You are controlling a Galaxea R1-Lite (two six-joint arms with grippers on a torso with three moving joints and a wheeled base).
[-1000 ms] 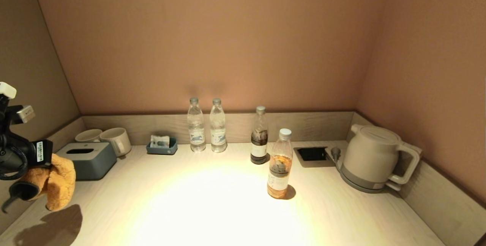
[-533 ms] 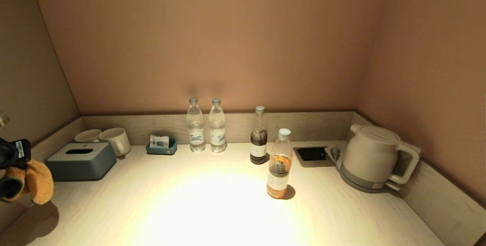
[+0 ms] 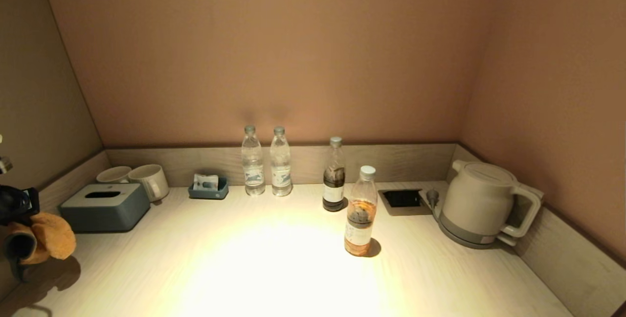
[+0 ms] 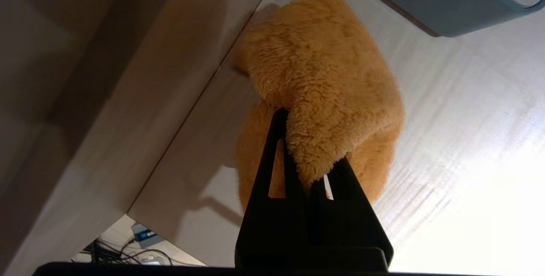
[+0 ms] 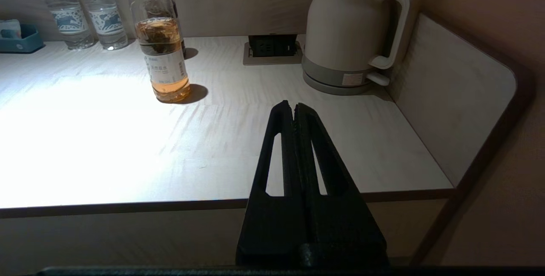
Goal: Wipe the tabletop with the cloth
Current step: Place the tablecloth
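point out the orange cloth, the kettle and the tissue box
orange cloth point(image 4: 323, 84), left wrist view, fluffy middle.
kettle point(image 3: 477, 197), head view, body.
tissue box point(image 3: 105, 208), head view, front wall.

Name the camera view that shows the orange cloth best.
The left wrist view: the orange cloth fills the middle of the picture, pinched by the left gripper just above the tabletop. The head view catches it only at the left edge. The right wrist view shows none of it.

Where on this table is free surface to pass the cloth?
Free: the wide front stretch between the grey tissue box and the orange-drink bottle. Crowded: the back edge, with the clear water bottles and the white kettle.
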